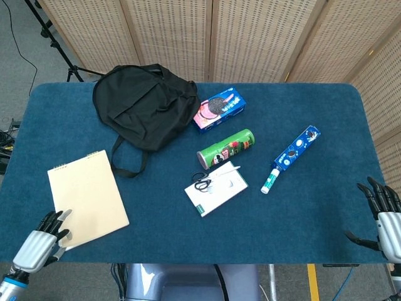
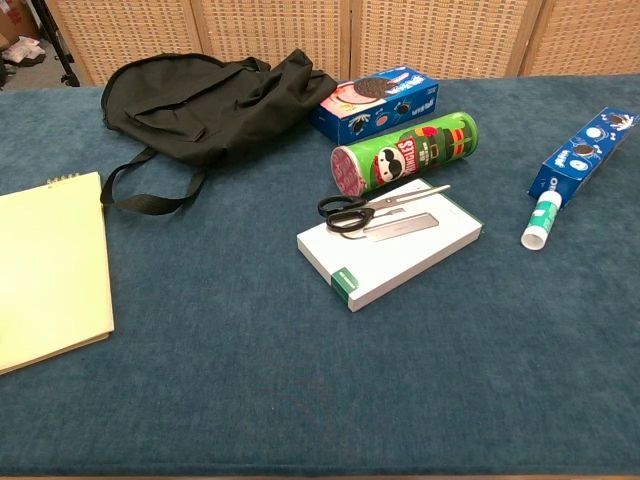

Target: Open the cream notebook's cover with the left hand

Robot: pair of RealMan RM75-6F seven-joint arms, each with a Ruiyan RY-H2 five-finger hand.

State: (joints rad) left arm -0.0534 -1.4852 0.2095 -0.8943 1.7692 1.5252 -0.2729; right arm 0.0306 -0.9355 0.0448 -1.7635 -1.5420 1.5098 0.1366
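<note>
The cream notebook (image 1: 88,197) lies flat and closed at the table's front left, skewed, with its spiral edge at the far end. In the chest view the cream notebook (image 2: 50,265) is cut off by the left edge. My left hand (image 1: 42,238) sits at the table's front left corner, fingers apart, fingertips (image 1: 62,217) touching the notebook's near corner; it holds nothing. My right hand (image 1: 383,216) hangs off the front right corner, fingers spread and empty. Neither hand shows in the chest view.
A black backpack (image 1: 144,103) lies behind the notebook, its strap loop (image 1: 125,164) close to the notebook's far corner. Mid-table are a cookie box (image 1: 219,108), a green chip can (image 1: 227,147), a white box (image 1: 216,188) with scissors (image 1: 202,183), and a blue cookie sleeve (image 1: 296,147).
</note>
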